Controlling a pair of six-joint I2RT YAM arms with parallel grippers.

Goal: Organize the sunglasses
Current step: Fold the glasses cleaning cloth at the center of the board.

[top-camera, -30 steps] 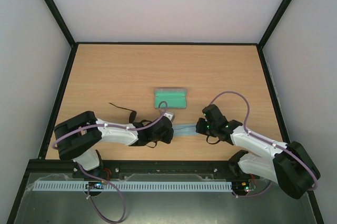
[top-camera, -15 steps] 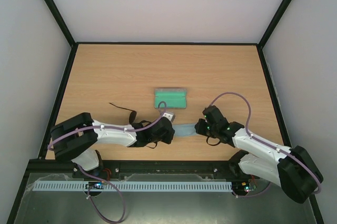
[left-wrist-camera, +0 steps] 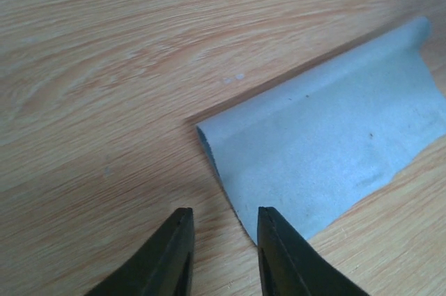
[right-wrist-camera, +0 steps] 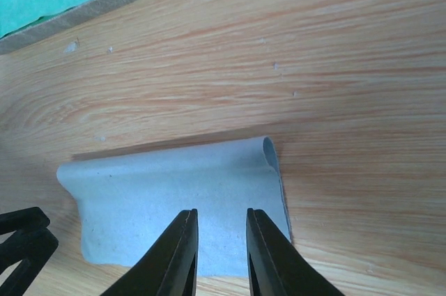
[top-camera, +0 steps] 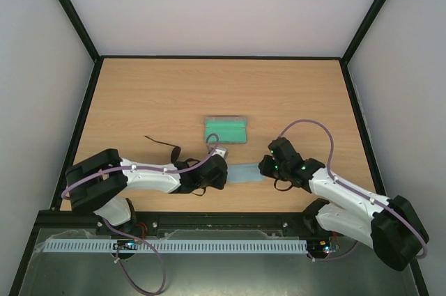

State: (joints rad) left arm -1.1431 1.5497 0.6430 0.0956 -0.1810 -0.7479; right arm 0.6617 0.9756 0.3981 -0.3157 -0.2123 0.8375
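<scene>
The sunglasses (top-camera: 162, 144) lie on the counter (top-camera: 174, 87) just beyond my left forearm, a thin dark tangle of frame with one slim temple arm running out to the left. From above they are too small for me to tell whether they are folded, and neither wrist view shows them. They touch neither claw.

To their right, past my left wrist, the grey case (top-camera: 226, 129) sits open with its green lining facing up; a corner of it shows at the top left of my right wrist view. Nearer to me than the case, the light blue cloth (top-camera: 244, 173) lies on the wood between my two claws, doubled over along its far edge.

My left claw (left-wrist-camera: 223, 216) is at the cloth's left end, its fingers a narrow gap apart with bare wood between them, gripping nothing. My right claw (right-wrist-camera: 221, 216) hangs over the cloth's right end, also slightly parted and holding nothing.
</scene>
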